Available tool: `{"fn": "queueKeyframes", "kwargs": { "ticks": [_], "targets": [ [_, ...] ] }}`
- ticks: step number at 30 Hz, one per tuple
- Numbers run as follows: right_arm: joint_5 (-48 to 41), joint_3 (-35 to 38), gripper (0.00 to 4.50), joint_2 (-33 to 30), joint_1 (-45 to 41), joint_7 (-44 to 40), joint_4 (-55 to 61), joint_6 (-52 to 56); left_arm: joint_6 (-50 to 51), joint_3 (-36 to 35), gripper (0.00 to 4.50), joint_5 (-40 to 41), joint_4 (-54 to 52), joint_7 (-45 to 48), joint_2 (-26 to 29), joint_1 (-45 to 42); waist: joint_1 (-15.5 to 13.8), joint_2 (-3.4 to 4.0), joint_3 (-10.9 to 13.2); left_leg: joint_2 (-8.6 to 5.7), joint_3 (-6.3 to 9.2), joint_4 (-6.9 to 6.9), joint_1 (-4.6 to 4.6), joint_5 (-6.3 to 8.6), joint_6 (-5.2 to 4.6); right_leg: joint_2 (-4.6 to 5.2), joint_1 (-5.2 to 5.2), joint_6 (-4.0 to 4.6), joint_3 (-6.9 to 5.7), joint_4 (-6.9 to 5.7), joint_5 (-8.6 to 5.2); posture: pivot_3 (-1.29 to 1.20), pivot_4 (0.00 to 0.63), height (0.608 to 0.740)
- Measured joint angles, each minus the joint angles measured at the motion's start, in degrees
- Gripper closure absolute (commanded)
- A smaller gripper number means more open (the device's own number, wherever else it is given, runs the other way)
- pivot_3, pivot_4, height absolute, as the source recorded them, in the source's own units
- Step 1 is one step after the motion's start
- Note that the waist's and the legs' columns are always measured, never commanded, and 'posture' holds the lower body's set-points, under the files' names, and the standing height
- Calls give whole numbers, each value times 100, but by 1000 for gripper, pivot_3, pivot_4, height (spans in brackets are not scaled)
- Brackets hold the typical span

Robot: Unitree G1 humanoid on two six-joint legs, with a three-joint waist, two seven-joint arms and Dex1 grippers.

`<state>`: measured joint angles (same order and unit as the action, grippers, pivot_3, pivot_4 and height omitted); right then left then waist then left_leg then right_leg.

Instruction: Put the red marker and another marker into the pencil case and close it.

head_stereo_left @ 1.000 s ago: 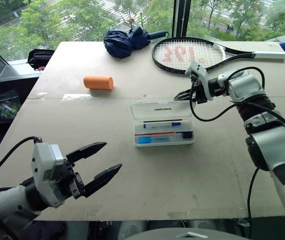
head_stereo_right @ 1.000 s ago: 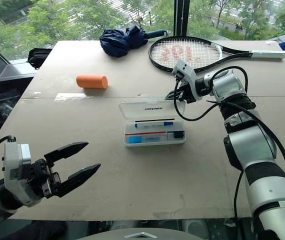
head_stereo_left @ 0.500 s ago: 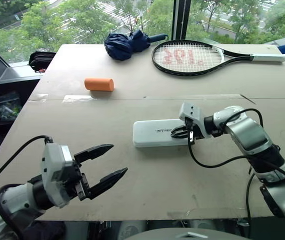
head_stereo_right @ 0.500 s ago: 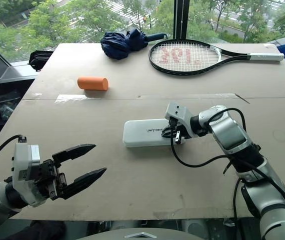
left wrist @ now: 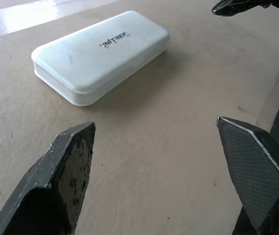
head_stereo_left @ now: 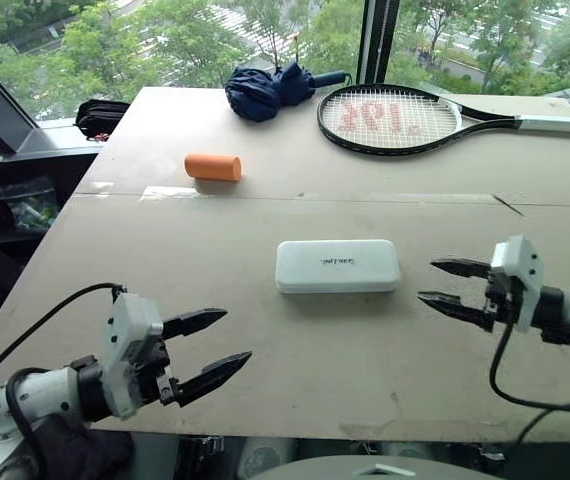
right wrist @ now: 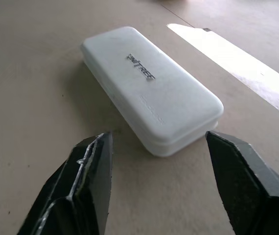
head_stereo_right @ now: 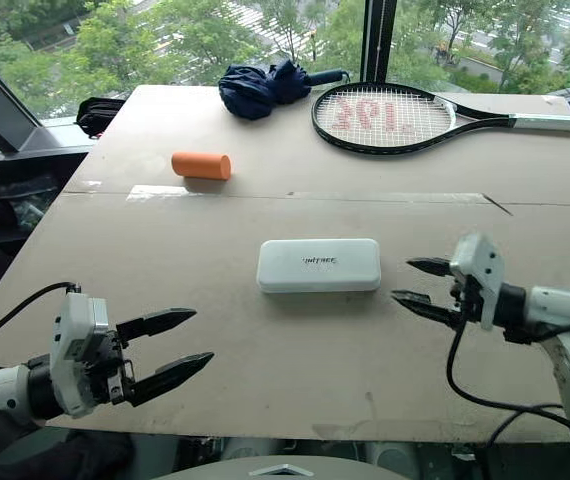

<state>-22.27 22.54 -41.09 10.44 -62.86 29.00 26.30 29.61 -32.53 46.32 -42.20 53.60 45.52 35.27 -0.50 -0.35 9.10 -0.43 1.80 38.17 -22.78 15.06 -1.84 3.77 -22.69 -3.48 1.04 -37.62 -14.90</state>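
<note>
Tabletop (head_stereo_left: 265, 330) holds shut pencil case (head_stereo_left: 337, 266).

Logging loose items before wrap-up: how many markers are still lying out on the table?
0. None lies on the table. The pencil case sits shut at its middle, so any markers inside are hidden.

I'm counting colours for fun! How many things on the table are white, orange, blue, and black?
White: 1, the case
Orange: 1, the cylinder
Blue: 1, the umbrella
Black: 1, the racket
Total: 4
</note>
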Motion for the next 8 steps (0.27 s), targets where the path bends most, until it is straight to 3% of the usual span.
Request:
{"fn": "queueKeyframes", "kwargs": {
  "ticks": [6, 8],
  "targets": [
    [-93, 1653, 41, 131, 1843, -364, 156, -701, -272, -441, 472, -424, 623, 581, 6, 430, -34, -4, -1, 10, 1, 2, 0, 0, 0, -13, 3, 1, 0, 7, -4, 0, 150, 730],
    [-110, 1861, 41, 215, 2129, -450, 98, -932, -362, -442, 472, -554, 800, 689, 0, 443, -28, -7, -2, 12, -3, 3, 1, 0, 0, -13, 4, 2, 3, 10, -4, 0, 150, 730]
  ]
}}
